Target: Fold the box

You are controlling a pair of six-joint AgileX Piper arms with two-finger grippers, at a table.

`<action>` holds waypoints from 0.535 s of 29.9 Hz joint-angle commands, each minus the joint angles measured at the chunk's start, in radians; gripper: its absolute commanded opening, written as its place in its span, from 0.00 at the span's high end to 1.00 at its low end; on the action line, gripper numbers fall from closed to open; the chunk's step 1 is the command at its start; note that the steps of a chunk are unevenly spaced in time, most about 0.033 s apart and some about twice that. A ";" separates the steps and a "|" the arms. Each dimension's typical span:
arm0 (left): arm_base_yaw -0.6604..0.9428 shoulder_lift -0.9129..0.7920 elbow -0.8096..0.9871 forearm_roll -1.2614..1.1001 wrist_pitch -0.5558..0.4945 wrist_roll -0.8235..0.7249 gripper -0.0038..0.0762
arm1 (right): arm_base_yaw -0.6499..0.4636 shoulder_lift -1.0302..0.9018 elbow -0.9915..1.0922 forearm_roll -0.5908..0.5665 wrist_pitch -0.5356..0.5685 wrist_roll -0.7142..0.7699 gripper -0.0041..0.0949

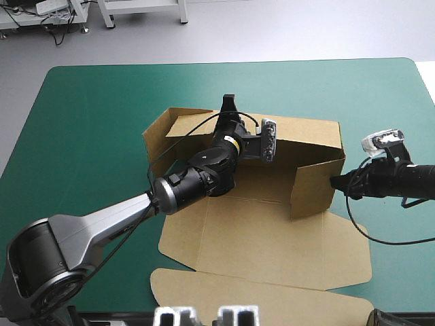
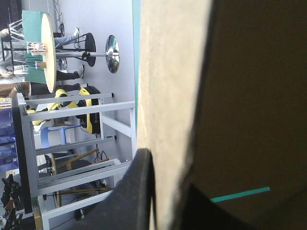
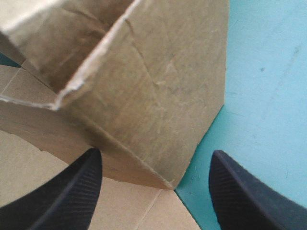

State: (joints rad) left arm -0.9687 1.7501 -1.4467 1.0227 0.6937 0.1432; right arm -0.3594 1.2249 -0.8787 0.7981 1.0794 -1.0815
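Cardboard, brown and cut from one flat sheet, makes the box [image 1: 272, 231], which lies in the middle of the teal-green table cover [image 1: 88, 115]. Its far wall [image 1: 306, 132], left wall [image 1: 158, 136] and right wall [image 1: 312, 187] stand up. The long near flap [image 1: 258, 299] lies flat by the near edge of the table.

The left gripper [image 1: 229, 105] reaches over the box floor to the top of the far wall. It pinches that wall, with one black finger [image 2: 134, 191] on the outer side and the board tight against it. The right gripper [image 1: 338, 182] sits just beside the right wall, on its outer side. Its two black fingers [image 3: 72, 191] stand wide apart and hold nothing.

I think the walls are being set up and tucked. It could go wrong from here. If the left gripper pulls too hard, the far wall may slip out and drop flat, or the board may tear. Nothing grips the right wall, so it may flop out to the right if the right gripper moves away. A hard push from the right gripper could slide the whole box, because the board looks light.
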 commanded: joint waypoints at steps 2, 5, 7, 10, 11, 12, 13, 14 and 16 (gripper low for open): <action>-0.012 -0.025 0.000 -0.067 -0.013 -0.023 0.96 | -0.005 -0.026 -0.020 0.069 0.017 -0.026 0.37; -0.012 -0.025 0.000 -0.067 -0.023 -0.023 0.96 | -0.003 -0.019 -0.020 0.101 0.018 -0.067 0.39; -0.012 -0.025 0.000 -0.065 -0.029 -0.023 0.96 | 0.007 -0.011 -0.010 0.135 0.018 -0.101 0.39; -0.012 -0.025 0.000 -0.065 -0.030 -0.023 0.96 | 0.038 0.010 0.006 0.151 0.007 -0.141 0.39; -0.012 -0.025 0.000 -0.065 -0.030 -0.023 0.96 | 0.050 0.014 0.010 0.154 -0.006 -0.148 0.39; -0.012 -0.025 0.000 -0.065 -0.030 -0.023 0.96 | 0.059 0.020 0.012 0.158 -0.025 -0.157 0.39; -0.012 -0.025 0.000 -0.065 -0.030 -0.023 0.96 | 0.065 0.024 0.012 0.161 -0.047 -0.157 0.39; -0.012 -0.025 0.000 -0.065 -0.030 -0.023 0.96 | 0.067 0.029 0.012 0.169 -0.068 -0.157 0.39; -0.012 -0.025 0.000 -0.065 -0.030 -0.023 0.96 | 0.071 0.033 0.012 0.195 -0.107 -0.157 0.39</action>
State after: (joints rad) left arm -0.9687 1.7501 -1.4455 1.0247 0.6872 0.1420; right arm -0.2951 1.2690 -0.8436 0.9051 1.0307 -1.2226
